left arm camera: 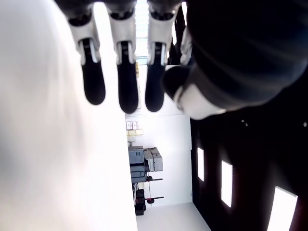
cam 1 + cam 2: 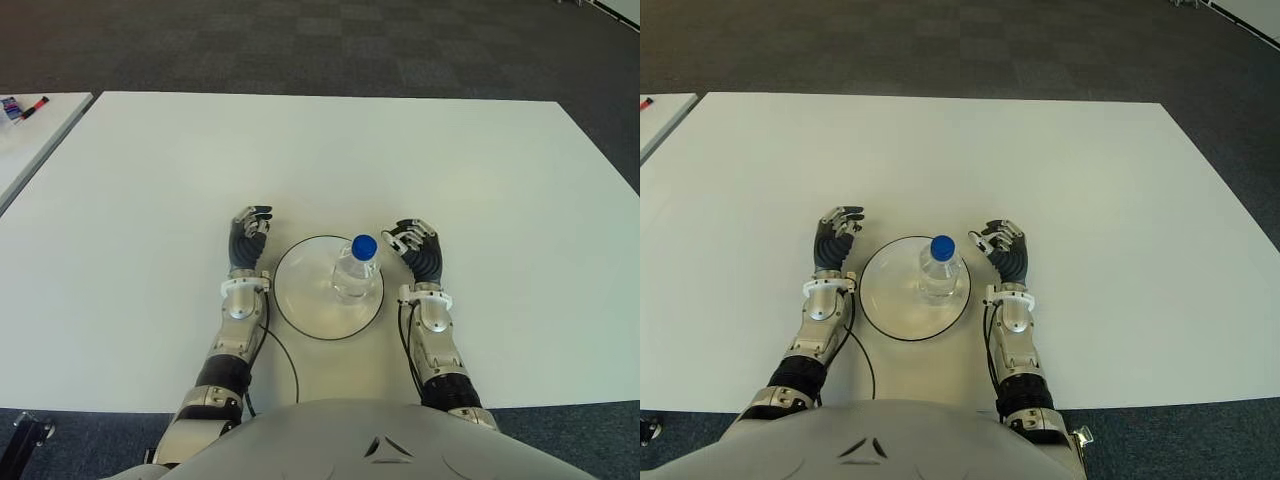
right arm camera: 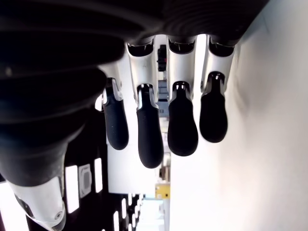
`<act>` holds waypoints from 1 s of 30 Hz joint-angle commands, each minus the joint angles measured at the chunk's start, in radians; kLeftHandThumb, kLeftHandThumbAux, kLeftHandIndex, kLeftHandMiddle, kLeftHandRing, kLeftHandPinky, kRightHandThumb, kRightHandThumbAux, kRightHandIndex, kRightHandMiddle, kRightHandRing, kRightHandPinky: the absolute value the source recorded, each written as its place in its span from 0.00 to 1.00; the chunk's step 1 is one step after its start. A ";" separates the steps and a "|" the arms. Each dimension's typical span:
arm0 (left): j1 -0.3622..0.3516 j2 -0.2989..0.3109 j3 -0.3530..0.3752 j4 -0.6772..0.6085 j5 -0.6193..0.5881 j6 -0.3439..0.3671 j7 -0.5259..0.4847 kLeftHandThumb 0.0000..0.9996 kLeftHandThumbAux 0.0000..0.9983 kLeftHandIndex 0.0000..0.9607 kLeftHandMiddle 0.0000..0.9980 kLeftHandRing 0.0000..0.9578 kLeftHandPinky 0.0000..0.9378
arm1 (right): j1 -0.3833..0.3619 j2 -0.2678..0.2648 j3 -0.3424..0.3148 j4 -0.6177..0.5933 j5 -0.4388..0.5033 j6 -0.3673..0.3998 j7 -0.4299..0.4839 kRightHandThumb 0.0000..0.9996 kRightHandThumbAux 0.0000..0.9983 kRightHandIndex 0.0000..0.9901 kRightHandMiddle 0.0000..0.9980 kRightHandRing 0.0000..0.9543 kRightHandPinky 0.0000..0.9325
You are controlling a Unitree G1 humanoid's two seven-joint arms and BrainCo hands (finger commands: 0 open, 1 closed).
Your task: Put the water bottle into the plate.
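The blue-capped water bottle stands upright in the round plate, between the left hand and the right hand (both released, holding nothing), so the placing looks done and nothing further seems needed.

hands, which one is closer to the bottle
The right hand: the water bottle stands upright toward the plate's right side, near its fingers. The left hand is beyond the opposite rim.
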 commanded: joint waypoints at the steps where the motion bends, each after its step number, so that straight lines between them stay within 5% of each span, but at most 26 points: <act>1: 0.005 -0.001 0.007 0.004 -0.006 0.007 -0.001 0.72 0.71 0.43 0.34 0.36 0.40 | 0.002 0.002 -0.007 0.045 0.000 0.018 -0.004 0.68 0.73 0.42 0.44 0.47 0.46; 30: -0.003 0.004 0.014 0.032 -0.010 -0.023 -0.005 0.71 0.71 0.43 0.34 0.36 0.41 | -0.050 0.022 -0.049 0.185 0.033 -0.099 -0.035 0.69 0.73 0.42 0.46 0.49 0.48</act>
